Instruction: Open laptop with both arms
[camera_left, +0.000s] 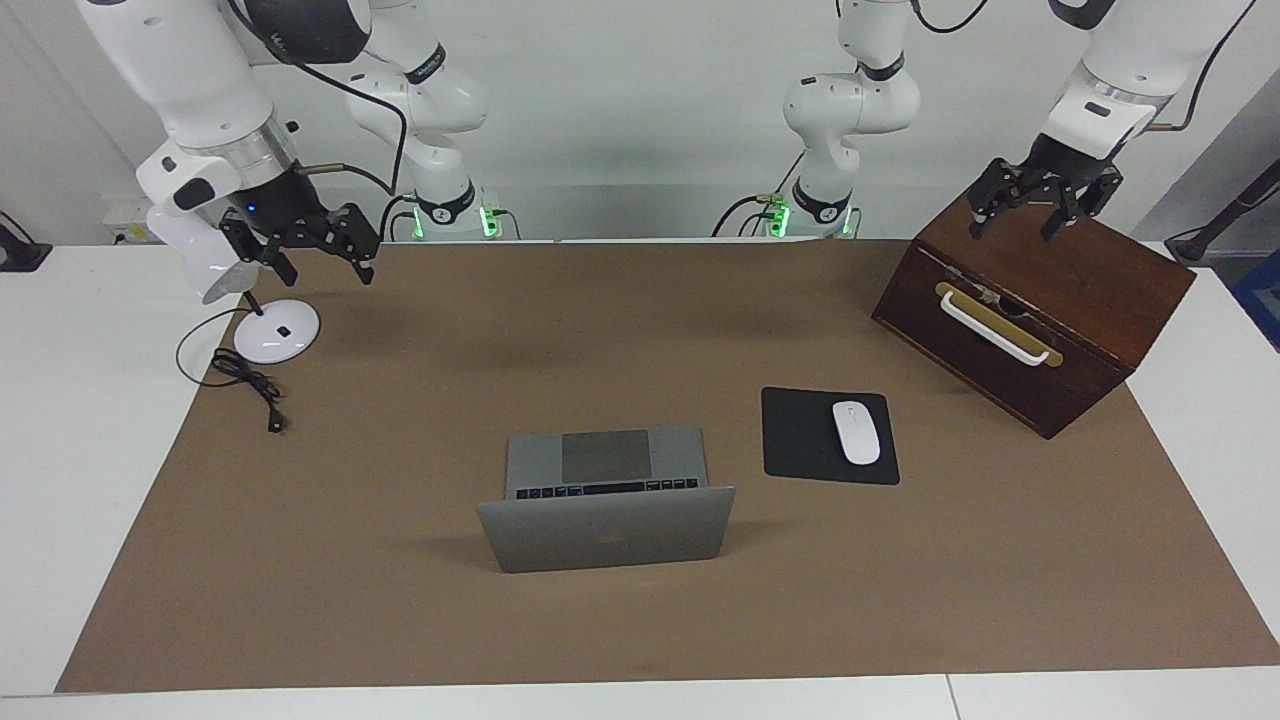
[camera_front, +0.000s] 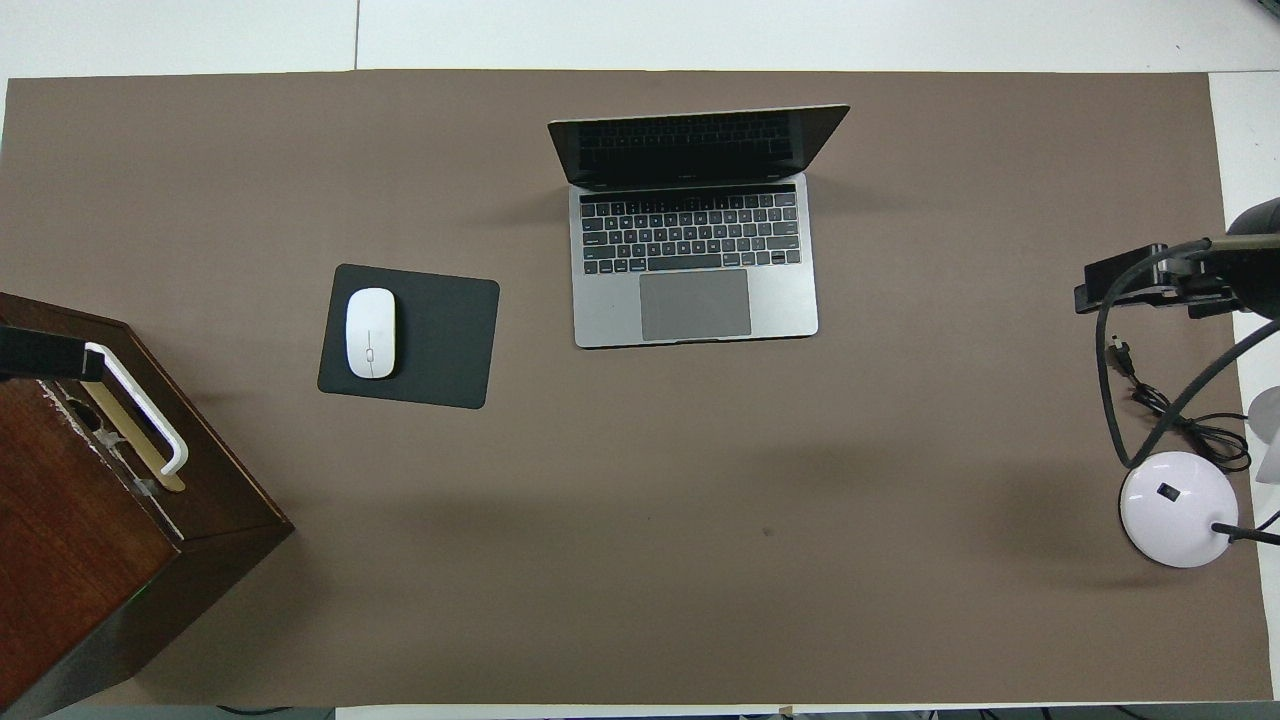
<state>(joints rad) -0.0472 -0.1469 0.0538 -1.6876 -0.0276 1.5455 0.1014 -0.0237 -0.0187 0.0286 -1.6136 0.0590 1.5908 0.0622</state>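
Observation:
The silver-grey laptop (camera_left: 605, 500) (camera_front: 693, 260) stands open in the middle of the brown mat, lid upright with its back away from the robots. The black keyboard and grey trackpad show. My left gripper (camera_left: 1018, 225) hangs open and empty over the wooden box at the left arm's end of the table; only a dark tip of it shows in the overhead view (camera_front: 40, 355). My right gripper (camera_left: 325, 265) (camera_front: 1140, 282) hangs open and empty near the lamp at the right arm's end. Both are well away from the laptop.
A dark wooden box (camera_left: 1040, 320) (camera_front: 90, 500) with a white handle stands at the left arm's end. A white mouse (camera_left: 856, 432) (camera_front: 370, 333) lies on a black mouse pad (camera_left: 800, 440) (camera_front: 440, 335) beside the laptop. A white desk lamp (camera_left: 275, 330) (camera_front: 1178, 508) with its cable stands at the right arm's end.

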